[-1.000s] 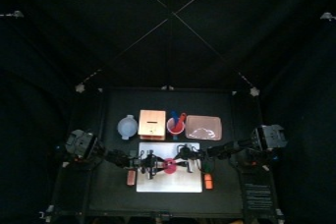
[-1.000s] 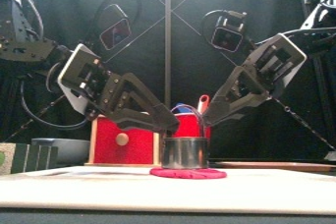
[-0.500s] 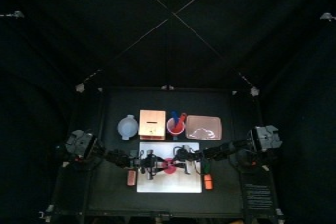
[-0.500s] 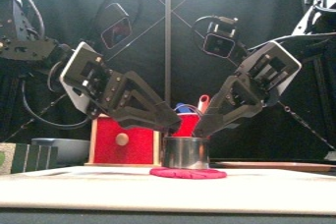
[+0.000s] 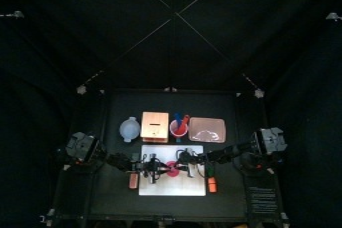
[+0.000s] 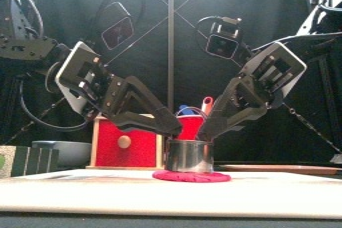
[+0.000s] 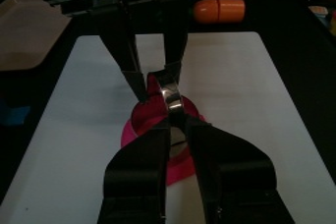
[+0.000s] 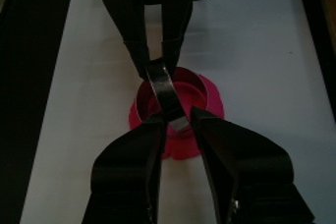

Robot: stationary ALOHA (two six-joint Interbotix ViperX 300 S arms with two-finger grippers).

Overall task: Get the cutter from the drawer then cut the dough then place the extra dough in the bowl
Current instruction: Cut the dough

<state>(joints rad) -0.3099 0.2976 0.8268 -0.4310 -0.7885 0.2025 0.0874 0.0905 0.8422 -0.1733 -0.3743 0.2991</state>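
The round metal cutter (image 6: 189, 155) stands upright on the flat pink dough (image 6: 190, 177), which lies on the white cutting board (image 5: 171, 184). My left gripper (image 6: 173, 131) reaches in from the left and is shut on the cutter's rim (image 7: 168, 87). From the right, my right gripper (image 6: 207, 132) is part open around the opposite side of the rim (image 8: 161, 77). Pink dough (image 8: 199, 105) shows around the cutter's base in both wrist views. Behind stands the wooden box (image 6: 124, 142) with its red drawer front. The blue-grey bowl (image 5: 130, 129) sits at the back left.
A red cup (image 5: 181, 125) with toy knives stands beside the box, with the pink tray (image 5: 209, 129) to its right. Orange toys lie off the board's left (image 5: 134, 182) and right (image 5: 211, 184) edges. White board (image 7: 79, 100) shows bare around the dough.
The right arm has dropped lower over the cutter, and the left arm has drawn slightly back to the left. Cutter and dough have not moved.
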